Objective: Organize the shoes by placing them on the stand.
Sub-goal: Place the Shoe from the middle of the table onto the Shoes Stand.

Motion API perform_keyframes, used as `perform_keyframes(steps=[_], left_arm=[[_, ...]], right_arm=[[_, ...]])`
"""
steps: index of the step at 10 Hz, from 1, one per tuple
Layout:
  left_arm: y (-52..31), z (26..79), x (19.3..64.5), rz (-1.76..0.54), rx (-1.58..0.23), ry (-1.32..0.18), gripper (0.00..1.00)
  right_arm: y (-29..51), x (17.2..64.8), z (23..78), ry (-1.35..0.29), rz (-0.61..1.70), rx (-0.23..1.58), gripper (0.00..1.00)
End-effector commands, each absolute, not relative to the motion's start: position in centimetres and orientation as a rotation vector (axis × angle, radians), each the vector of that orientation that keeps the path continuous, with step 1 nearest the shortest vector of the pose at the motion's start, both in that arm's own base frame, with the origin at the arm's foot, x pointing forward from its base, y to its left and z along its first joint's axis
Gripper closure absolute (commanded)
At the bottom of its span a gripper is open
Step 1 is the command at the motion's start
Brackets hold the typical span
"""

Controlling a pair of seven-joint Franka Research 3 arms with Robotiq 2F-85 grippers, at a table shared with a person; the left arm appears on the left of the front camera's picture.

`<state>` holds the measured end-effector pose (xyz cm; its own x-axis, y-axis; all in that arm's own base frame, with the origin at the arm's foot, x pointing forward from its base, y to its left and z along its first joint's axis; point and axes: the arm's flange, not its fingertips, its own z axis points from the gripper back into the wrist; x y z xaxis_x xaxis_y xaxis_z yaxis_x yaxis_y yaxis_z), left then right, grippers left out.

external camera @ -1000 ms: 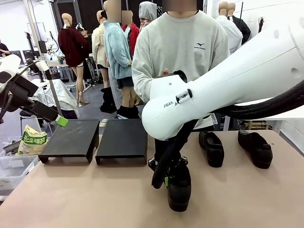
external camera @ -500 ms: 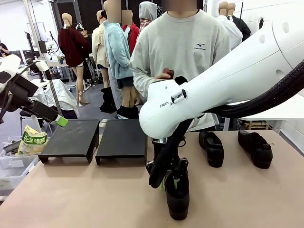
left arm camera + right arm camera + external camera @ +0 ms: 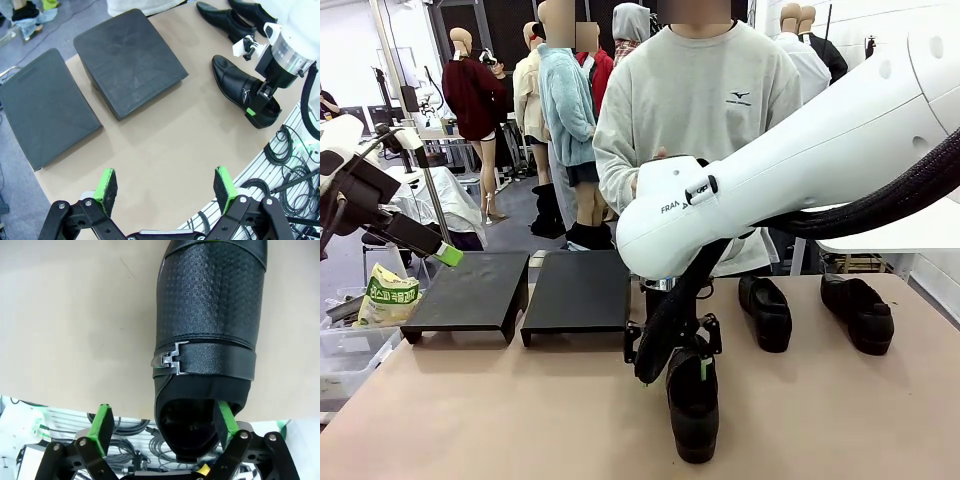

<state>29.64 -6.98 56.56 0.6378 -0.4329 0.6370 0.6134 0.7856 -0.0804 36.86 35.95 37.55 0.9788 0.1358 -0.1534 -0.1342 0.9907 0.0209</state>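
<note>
Right wrist view: right gripper (image 3: 164, 421) open over the heel of a black near shoe (image 3: 207, 315), fingers (image 3: 102, 422) spread wide and gripping nothing.
Near shoe: upright on the beige tabletop (image 3: 75, 315), one green pad inside the heel opening and the other outside the shoe, toe pointing away from them. Silver buckle (image 3: 170, 360) on the strap just beyond the fingertips.
Pad contact: one pad tight beside the heel's side wall, touching or not impossible to tell. Other pad well apart from the leather.
Front view: same gripper hanging under the white right arm (image 3: 800, 170), low over the near shoe close to the tabletop's front edge.
Other shoes: second shoe (image 3: 766, 312) and third shoe (image 3: 858, 312) side by side but apart on the tabletop, well beyond the right fingers and off to their outer side, neither on a stand.
Stands: nearer stand (image 3: 578, 290) just beyond the right fingers toward the left arm's side. Farther stand (image 3: 470, 290) right beside it, closer to the left fingers. Both low, black and flat-topped.
Left gripper: left gripper (image 3: 165, 184) held high off the tabletop's left end, green-padded fingers wide apart, nothing between them. Both stands and the near shoe far ahead of its pads in the left wrist view.
Person: person (image 3: 700, 100) in a grey sweatshirt standing at the far side, partly behind the right arm.
Beside the tabletop: yellow-green bag (image 3: 388, 295) under the left fingers, next to a clear bin (image 3: 340, 350).
</note>
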Motion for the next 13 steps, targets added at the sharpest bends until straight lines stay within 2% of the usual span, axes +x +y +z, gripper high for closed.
perform_keyframes(steps=[1,2,6,9,11,12,13], left_arm=[[-6.8,56.6,29.7,-0.613,-0.313,-0.641,0.0],[-6.8,56.6,29.7,-0.613,-0.313,-0.641,0.0],[-6.8,56.6,29.7,-0.613,-0.313,-0.641,0.0],[-6.8,56.6,29.7,-0.613,-0.313,-0.641,0.0],[-6.8,56.6,29.7,-0.613,-0.313,-0.641,0.0],[-6.8,56.6,29.7,-0.613,-0.313,-0.641,0.0],[-7.0,56.6,29.6,-0.607,-0.304,-0.64,0.0]], right_arm=[[35.8,36.3,37.7,0.143,0.211,0.018,0.0],[35.9,36.9,37.6,0.155,0.136,0.01,0.0],[35.9,36.9,37.7,0.152,0.155,0.012,0.0],[35.0,35.8,45.0,-0.01,0.23,-0.055,0.0],[31.6,34.0,48.4,-0.073,0.221,0.014,0.0],[28.6,33.3,49.4,-0.094,0.169,0.02,0.0],[24.7,33.0,49.5,-0.044,0.104,0.028,0.0]])
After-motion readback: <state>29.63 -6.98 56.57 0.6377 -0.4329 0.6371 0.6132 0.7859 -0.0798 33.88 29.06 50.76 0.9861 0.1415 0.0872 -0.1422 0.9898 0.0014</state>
